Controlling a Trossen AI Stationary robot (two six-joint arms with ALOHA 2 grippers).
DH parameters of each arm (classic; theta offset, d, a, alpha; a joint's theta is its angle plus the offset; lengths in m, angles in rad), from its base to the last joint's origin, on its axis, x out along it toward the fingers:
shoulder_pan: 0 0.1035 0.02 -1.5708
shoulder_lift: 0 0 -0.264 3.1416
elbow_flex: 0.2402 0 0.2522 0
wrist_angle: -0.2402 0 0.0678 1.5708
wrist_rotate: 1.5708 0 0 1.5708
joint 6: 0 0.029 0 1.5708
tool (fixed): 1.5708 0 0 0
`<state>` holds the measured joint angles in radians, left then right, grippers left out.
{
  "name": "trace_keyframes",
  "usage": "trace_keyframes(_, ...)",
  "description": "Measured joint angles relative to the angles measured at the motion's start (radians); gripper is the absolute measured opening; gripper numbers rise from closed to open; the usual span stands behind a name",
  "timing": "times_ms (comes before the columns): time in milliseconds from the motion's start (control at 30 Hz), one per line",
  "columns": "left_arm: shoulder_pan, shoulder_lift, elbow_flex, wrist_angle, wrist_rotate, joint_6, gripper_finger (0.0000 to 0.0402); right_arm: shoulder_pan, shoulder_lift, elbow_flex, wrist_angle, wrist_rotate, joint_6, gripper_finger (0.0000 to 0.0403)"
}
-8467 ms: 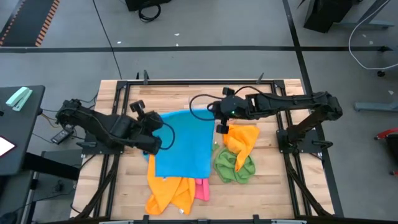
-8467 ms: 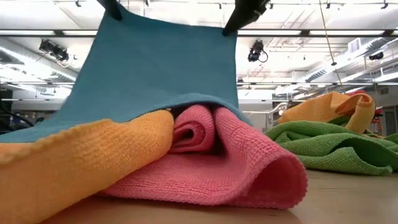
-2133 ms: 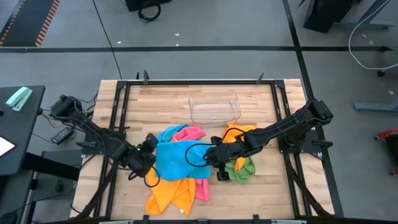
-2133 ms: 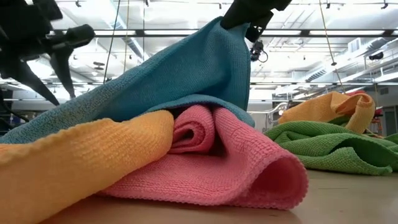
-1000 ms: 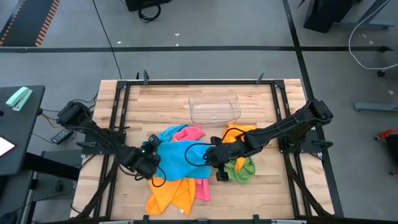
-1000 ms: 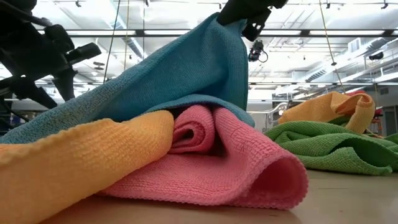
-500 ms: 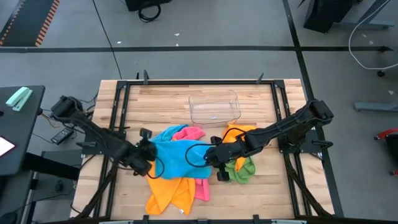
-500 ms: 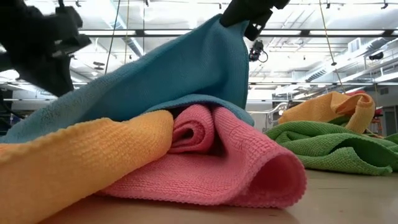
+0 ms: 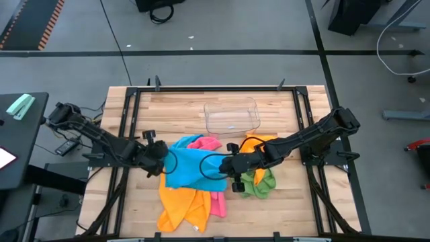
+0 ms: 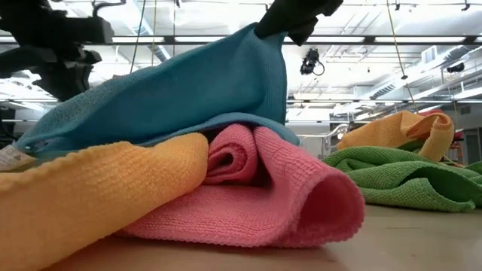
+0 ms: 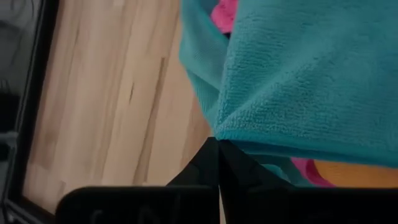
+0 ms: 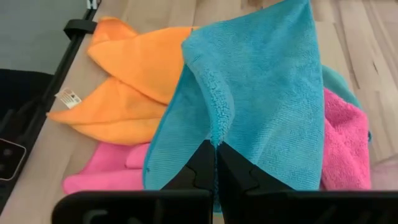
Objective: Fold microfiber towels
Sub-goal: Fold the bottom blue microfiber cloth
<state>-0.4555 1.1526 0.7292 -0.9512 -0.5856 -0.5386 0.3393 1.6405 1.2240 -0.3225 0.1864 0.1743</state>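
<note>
Wooden table (image 9: 181,111), black frame rails down both sides. Both arms reach in low toward the middle from opposite side edges, left arm from the left rail, right arm from the right rail, elbows out, wrists angled down over the towel pile.

Blue towel (image 9: 190,168) sits mid-table, draped over the pile and pinched at two points: left gripper (image 9: 156,152) clenched on its left edge, right gripper (image 9: 232,165) clenched on its right edge. Both wrist views show the fingers pressed together with blue cloth (image 11: 298,81) caught at the tips. In the low view the cloth peaks at the right gripper's hold and slopes down toward the left one.

Under it: orange towel (image 9: 180,205) spilling toward the table's near edge, with a white tag at one corner; pink towel (image 9: 216,202) rolled beside it, another pink bit (image 9: 208,143) showing at the far side of the blue one. Both lie directly below the lifted cloth.

Right of the pile, just beside the right gripper: green towel (image 9: 259,183) crumpled, second orange towel (image 9: 259,146) bunched against its far side, right forearm passing over them.

Clear plastic tray (image 9: 232,115) near the far edge, centre, apart from the towels.
</note>
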Motion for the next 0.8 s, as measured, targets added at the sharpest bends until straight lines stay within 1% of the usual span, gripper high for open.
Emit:
trace_keyframes(200,0.058,0.0,0.0,0.003,0.106,-0.017,0.0009,-0.002,0.001,-0.025,-0.001,0.0,-0.008,0.0012)
trace_keyframes(333,0.084,0.0,0.0,0.008,0.151,-0.029,0.0006,0.001,0.001,-0.038,-0.005,0.0,-0.022,0.0012)
trace_keyframes(433,0.097,0.003,0.0,0.011,0.161,-0.029,0.0006,0.004,0.001,-0.039,0.001,0.0,-0.018,0.0012)
trace_keyframes(567,0.109,0.019,0.0,0.01,0.161,-0.028,0.0027,0.004,0.001,-0.039,-0.012,-0.002,-0.002,0.0012)
trace_keyframes(667,0.118,0.046,0.0,0.009,0.161,-0.025,0.0037,0.005,0.001,-0.039,-0.015,-0.036,-0.008,0.0015)
trace_keyframes(733,0.126,0.063,0.0,0.007,0.16,-0.02,0.004,0.011,0.001,-0.039,-0.016,-0.047,0.001,0.0026)
trace_keyframes(800,0.134,0.077,0.0,0.003,0.159,-0.019,0.0044,0.019,0.001,-0.039,-0.021,-0.049,0.01,0.0046)
